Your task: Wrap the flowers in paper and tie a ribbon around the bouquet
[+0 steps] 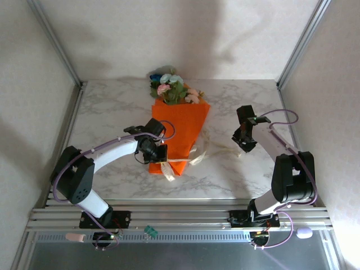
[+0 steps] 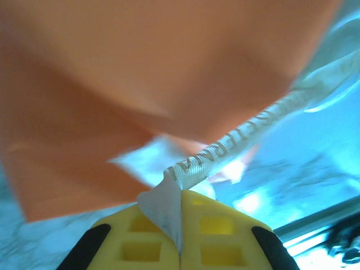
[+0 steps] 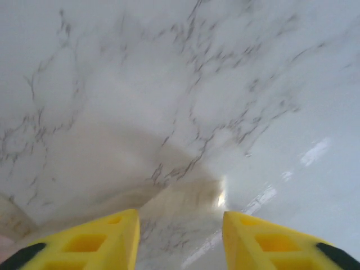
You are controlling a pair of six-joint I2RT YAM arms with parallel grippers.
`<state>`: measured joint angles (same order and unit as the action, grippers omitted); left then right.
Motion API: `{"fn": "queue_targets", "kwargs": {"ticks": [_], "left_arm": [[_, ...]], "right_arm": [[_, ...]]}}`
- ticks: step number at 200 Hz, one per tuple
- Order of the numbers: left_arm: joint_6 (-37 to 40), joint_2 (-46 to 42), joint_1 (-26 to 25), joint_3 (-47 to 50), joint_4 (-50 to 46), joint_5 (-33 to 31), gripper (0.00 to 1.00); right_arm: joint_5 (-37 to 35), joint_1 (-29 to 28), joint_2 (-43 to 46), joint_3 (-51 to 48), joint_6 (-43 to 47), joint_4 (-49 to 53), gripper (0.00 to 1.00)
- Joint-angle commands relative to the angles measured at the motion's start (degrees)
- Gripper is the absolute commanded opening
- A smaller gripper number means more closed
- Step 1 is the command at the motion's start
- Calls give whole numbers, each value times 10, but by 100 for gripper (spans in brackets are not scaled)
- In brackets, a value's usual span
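The bouquet lies mid-table as an orange paper [image 1: 181, 130] cone, with the pink, white and blue flowers [image 1: 170, 88] showing at its far wide end. The cream ribbon [image 1: 198, 155] loops across the cone's narrow end. One strand trails right toward my right gripper [image 1: 242, 145]. At the cone's lower left edge my left gripper [image 1: 158, 153] is shut on the ribbon [image 2: 242, 140], which runs taut from the yellow fingertips [image 2: 181, 194] over the orange paper [image 2: 140, 67]. My right gripper [image 3: 180, 225] is open above the marble, with a blurred cream strip [image 3: 185, 194] lying between its fingers, untouched.
The marble table [image 1: 112, 107] is bounded by metal frame posts [image 1: 64, 62] at left and right and by white walls. A short ribbon tail [image 1: 167, 172] lies near the front by the cone's tip. An aluminium rail [image 1: 180, 216] carries both arm bases.
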<state>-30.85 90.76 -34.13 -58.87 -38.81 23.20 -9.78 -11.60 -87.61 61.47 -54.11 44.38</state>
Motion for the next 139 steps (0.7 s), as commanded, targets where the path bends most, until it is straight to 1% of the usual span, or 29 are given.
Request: {"fn": "queue_targets", "kwargs": {"ticks": [1,8,14,27,36,44,47,57,59,74,95,118,139], "left_arm": [[100,-7,-33,-5,-72,-29,0],[116,-1,-48,-11,-84,-44,0],[123,2,-56,-12,-90,-58,0],[130,0,-59,-9,-90,-60,0],[131,-5,-59,-4,-88,-55,0],[129,-9,-59,-1,-89,-51,0],[127,-10,-59,0,-89,-52,0],[122,-13,-59,4,-93,-59,0],[122,-14,-59,5,-94,-58,0],[119,-18,-59,14,-89,-51,0],[120,-13,-59,17,-92,-41,0],[120,-16,-60,17,-99,-43,0],[115,-28,-60,23,-102,-38,0]], "right_arm": [[-76,-28,31,27,12,34,55],[-70,-40,40,28,22,17,57],[-46,-50,42,26,35,-9,58],[32,-79,29,23,47,-70,56],[107,-106,14,15,45,-127,55],[163,-137,0,1,31,-193,52],[171,-145,-3,-2,25,-202,52],[213,-176,-17,-22,-5,-280,52],[224,-183,-23,-28,-13,-311,52],[244,-205,-58,-32,-37,-378,52],[251,-206,-103,-23,-41,-395,51],[260,-196,-140,-12,-28,-373,48],[250,-193,-140,-25,-21,-362,48]]}}
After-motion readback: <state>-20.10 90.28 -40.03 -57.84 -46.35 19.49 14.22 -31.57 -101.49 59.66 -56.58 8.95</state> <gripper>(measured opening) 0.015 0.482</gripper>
